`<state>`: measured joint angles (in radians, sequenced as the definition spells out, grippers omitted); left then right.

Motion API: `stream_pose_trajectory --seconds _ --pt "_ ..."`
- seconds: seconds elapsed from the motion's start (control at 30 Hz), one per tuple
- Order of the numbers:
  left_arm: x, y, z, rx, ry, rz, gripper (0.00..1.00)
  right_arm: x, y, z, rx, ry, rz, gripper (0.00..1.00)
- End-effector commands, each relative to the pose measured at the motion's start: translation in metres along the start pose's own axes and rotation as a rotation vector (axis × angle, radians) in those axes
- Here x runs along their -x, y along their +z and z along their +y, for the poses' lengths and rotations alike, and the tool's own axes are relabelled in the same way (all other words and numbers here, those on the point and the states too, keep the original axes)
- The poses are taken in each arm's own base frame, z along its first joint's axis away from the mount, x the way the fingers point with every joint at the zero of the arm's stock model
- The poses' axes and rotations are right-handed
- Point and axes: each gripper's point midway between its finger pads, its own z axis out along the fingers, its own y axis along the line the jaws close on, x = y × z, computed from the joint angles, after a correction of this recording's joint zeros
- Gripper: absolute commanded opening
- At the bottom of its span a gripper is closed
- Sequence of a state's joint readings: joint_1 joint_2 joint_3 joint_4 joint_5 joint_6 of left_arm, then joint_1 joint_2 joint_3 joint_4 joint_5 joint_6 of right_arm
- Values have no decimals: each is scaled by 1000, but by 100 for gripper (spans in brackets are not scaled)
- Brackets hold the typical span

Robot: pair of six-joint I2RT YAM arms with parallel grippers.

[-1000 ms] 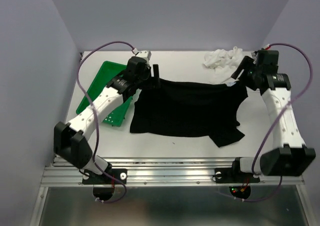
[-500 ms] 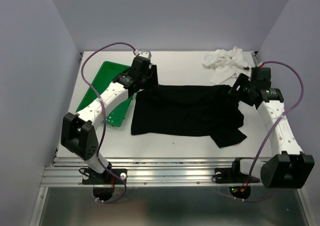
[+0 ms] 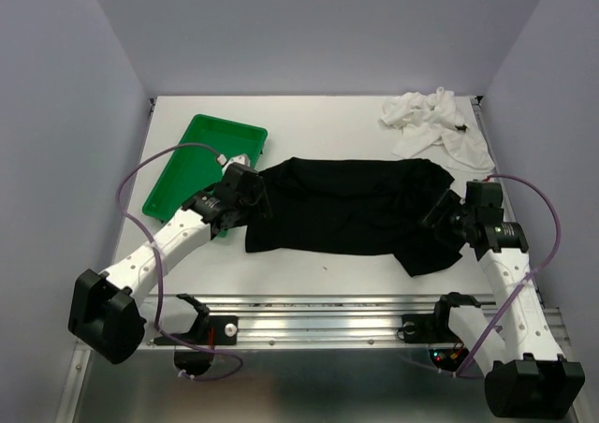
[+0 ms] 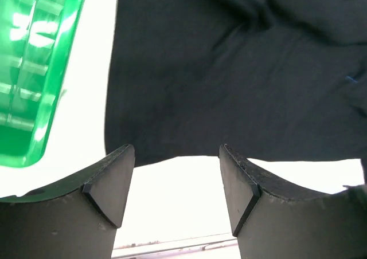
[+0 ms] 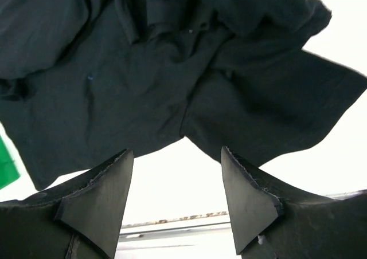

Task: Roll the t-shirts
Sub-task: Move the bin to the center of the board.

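Observation:
The black t-shirt (image 3: 346, 208) lies spread across the middle of the table, wrinkled toward its right sleeve (image 5: 275, 104). The white t-shirt (image 3: 432, 119) is a crumpled heap at the back right. My left gripper (image 3: 253, 196) hovers at the black shirt's left edge. In the left wrist view it (image 4: 176, 156) is open, with only bare table between its fingers and the black shirt's (image 4: 229, 70) near hem just ahead. My right gripper (image 3: 440, 219) is over the shirt's right side. It (image 5: 176, 156) is open and empty above the black cloth (image 5: 143, 70).
A green tray (image 3: 201, 156) sits left of the black shirt, close to my left arm, and shows in the left wrist view as the green tray (image 4: 34, 70). Walls enclose the table on three sides. A metal rail (image 3: 318, 311) runs along the near edge.
Both grippers have let go of the black shirt's far corners and drawn back toward the near side. The shirt's far edge has dropped and now lies flat on the table.

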<state>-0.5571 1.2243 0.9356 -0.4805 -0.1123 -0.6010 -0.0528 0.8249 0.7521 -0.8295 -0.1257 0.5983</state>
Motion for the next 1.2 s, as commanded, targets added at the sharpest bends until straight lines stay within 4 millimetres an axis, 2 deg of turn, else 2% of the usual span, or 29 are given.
stream_pose_trajectory --seconds 0.0,0.17,0.3,0.43,0.73,0.8,1.03,1.13,1.17 --pt "-43 0 38 127 -102 68 72 1 -3 9 41 39 3 68" --pt "-80 10 51 161 -156 119 73 10 -2 14 39 22 -2 70" --pt "-92 19 52 179 -201 144 74 14 -2 18 46 11 -3 70" --pt "-90 30 60 239 -196 128 72 14 -1 18 50 9 -4 70" --pt "-39 45 89 385 -158 16 69 14 -1 17 47 4 -3 71" --pt "-21 51 99 405 -170 1 69 14 -2 18 50 3 -1 71" --pt "36 69 118 472 -158 -42 69 16 -2 21 57 -10 2 71" --pt "46 68 108 431 -132 -45 70 17 -3 21 56 -13 -4 71" --pt "51 64 96 382 -130 -62 70 17 -3 20 53 -13 -3 72"
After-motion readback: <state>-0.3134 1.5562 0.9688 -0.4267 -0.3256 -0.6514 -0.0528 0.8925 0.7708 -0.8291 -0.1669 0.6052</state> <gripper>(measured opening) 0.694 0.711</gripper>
